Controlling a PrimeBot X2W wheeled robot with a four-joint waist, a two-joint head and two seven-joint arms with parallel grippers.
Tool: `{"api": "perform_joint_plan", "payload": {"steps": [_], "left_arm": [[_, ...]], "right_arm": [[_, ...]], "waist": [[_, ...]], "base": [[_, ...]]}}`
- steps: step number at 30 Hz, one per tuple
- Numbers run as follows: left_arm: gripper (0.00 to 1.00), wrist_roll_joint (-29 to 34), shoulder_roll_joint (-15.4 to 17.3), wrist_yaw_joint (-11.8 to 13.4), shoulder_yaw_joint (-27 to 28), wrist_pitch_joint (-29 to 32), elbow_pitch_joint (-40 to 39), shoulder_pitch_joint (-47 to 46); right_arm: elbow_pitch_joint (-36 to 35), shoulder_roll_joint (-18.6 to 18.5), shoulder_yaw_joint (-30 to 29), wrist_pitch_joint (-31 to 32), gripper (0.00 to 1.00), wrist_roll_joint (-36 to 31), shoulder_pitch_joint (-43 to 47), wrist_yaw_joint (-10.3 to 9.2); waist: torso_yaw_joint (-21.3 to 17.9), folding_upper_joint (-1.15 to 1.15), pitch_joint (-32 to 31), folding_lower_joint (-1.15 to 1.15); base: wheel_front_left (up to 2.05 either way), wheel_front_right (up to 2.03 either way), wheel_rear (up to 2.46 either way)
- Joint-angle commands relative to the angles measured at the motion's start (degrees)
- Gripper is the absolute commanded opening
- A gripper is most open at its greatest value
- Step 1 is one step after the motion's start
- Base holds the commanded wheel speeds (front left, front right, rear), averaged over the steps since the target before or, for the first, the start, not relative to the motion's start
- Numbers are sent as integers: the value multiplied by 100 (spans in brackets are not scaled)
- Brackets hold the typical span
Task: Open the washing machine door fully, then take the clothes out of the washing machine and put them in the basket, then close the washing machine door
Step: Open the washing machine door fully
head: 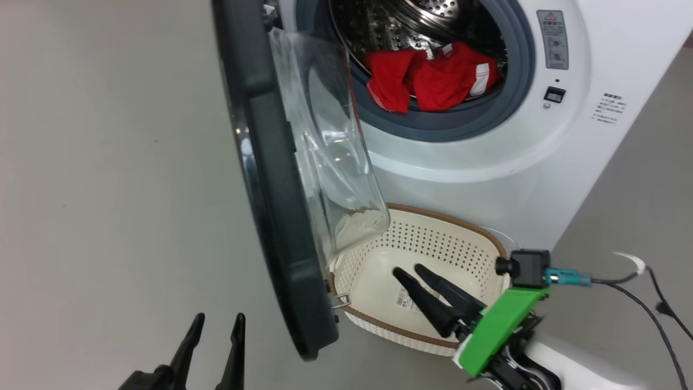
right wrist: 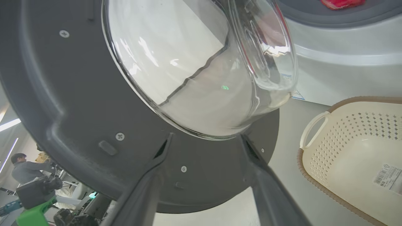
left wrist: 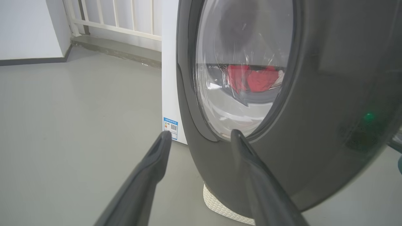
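**Door at half swing; load not yet lifted**

Left gripper [head: 220, 319]: fingers apart and holding nothing, low over the floor [head: 108, 162] on the door's outer side. In its wrist view the tips sit near the black rim; contact cannot be confirmed.

Right gripper [head: 409, 269]: fingers apart and empty, hanging over the basket [head: 444, 241]. It is aimed at the door's inner face, just below the glass bowl [head: 330, 146].

Basket: on the floor close before the washing machine [head: 487, 179], empty save a sticker [head: 403, 299]. Its left end lies under the door's lower edge.

Door [head: 270, 179]: stands roughly square to the washing machine, edge-on to the head view.

Clothes [head: 438, 81]: all in the drum, slumped against the lower lip of the gasket [head: 460, 122].

Assessment: the step in hand appears to be finishing the door swing.
- Press with the right fingers on the flat inner rim, not the glass.
- Press far from the hinge for leverage, and follow the arc.
- The left gripper stands in the swing path and should clear first.

Risk: the door may rebound, or drag the basket if its edge touches. Whether they touch cannot be told.
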Motion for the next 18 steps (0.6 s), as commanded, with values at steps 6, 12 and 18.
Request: {"api": "perform_joint_plan", "payload": {"steps": [6, 12, 18], "left_arm": [[100, 89, 61, -69, 287, -69, -90, -216], [100, 109, 61, -83, 355, -69, -89, -202], [100, 152, 61, -93, 412, -69, -91, -141]], "right_arm": [[66, -168, -417, -77, 100, -288, 612, 43], [363, -180, -1192, -78, 100, -878, 1014, 43], [696, 85, -2363, -78, 100, -2219, 1444, 43]], "waist": [[-208, 0, 0, 0], [-330, 0, -19, 0], [-425, 0, -65, 0]], "base": [[0, 0, 0], [0, 0, 0], [0, 0, 0]]}}
